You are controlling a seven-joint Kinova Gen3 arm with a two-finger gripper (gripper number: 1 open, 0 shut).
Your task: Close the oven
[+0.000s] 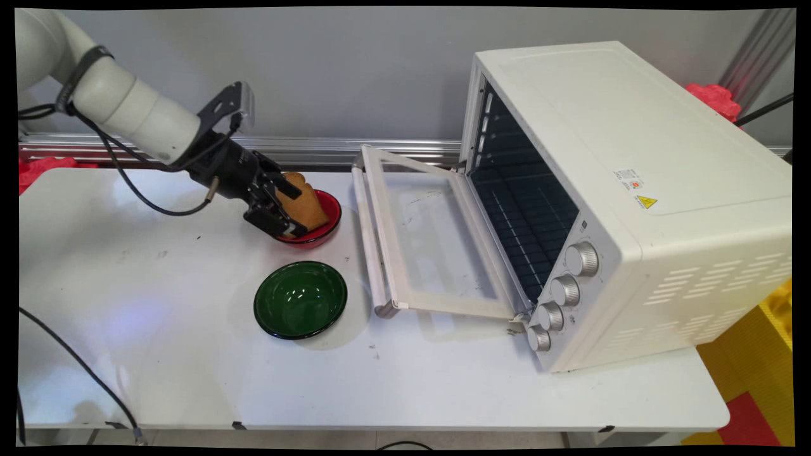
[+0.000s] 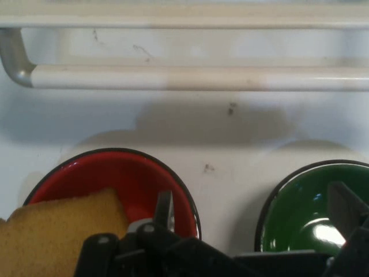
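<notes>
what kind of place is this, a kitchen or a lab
Most likely a robot lab set up as a mock kitchen: a robot hand at a red bowl with a bread slice, beside a toaster oven on a bare white table.

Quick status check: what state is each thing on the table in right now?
Oven: door fully open, lying flat, nothing visible inside.
Red bowl: upright, holds the bread.
Bread slice: tilted in the red bowl, at the gripper.
Green bowl: upright, empty.
Gripper: at the bread; open, not gripping it.
</notes>
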